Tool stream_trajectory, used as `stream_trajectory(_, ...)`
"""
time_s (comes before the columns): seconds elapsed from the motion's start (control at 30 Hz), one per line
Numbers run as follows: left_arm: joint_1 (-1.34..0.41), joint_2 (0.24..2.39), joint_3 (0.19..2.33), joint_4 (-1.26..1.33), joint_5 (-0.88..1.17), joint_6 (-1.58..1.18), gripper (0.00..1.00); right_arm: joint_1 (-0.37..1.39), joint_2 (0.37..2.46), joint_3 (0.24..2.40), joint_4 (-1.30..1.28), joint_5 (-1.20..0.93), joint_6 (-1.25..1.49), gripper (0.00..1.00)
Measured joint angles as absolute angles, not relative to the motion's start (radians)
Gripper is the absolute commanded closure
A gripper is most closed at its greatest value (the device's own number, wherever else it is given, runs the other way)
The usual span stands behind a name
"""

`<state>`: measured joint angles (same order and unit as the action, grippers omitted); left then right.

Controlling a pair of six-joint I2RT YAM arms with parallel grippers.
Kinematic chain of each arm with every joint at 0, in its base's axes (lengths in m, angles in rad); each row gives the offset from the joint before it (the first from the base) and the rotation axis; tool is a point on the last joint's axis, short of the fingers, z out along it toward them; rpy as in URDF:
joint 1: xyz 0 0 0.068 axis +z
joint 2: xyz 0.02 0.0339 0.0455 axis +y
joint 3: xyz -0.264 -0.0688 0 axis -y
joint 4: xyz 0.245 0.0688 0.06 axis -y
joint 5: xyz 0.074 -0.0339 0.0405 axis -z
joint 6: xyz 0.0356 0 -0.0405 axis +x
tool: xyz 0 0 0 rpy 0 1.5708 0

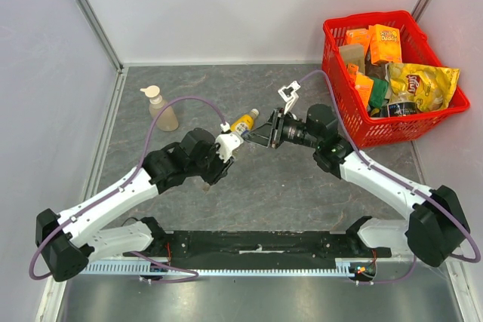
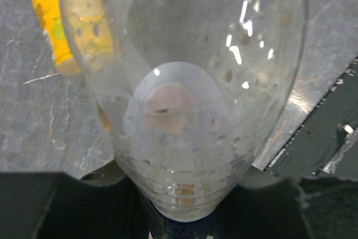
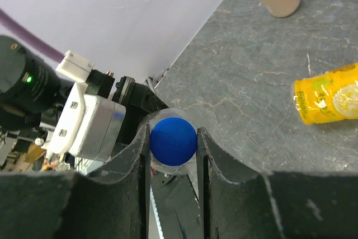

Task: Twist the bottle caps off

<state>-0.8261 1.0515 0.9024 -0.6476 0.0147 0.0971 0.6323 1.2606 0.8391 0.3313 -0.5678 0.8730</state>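
We are clamping the clear bottle (image 2: 184,110) in our left gripper (image 1: 228,145), our right gripper (image 3: 173,135) pinching its blue cap (image 3: 173,143).

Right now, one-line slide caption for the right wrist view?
Right gripper shut on the blue cap; juice bottle lying on the table.

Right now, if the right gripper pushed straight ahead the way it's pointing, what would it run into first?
The blue cap: the right gripper has its fingers clamped on both sides of it. Pushing on would likely just drive the cap into the clear bottle, which the left gripper holds.
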Motion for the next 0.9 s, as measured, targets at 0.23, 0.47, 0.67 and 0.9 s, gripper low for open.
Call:
stream_trajectory(0.23,-0.817,0.98,0.905,-0.642,0.23,0.099,0.84,0.632,1.187,0.825,0.396,-0.672,0.802,1.0)
stream_trajectory(0.47,-0.815,0.941,0.935,-0.619,0.481,0.099,0.85,0.632,1.094,0.825,0.495,-0.816,0.747,1.0)
stream_trajectory(0.67,-0.817,0.944,0.964,-0.591,0.688,0.102,0.85,0.632,1.033,0.823,0.583,-0.913,0.735,1.0)
stream_trajectory(0.9,-0.82,0.981,0.991,-0.591,0.876,0.108,0.85,0.636,1.008,0.808,0.706,-0.997,0.775,1.0)
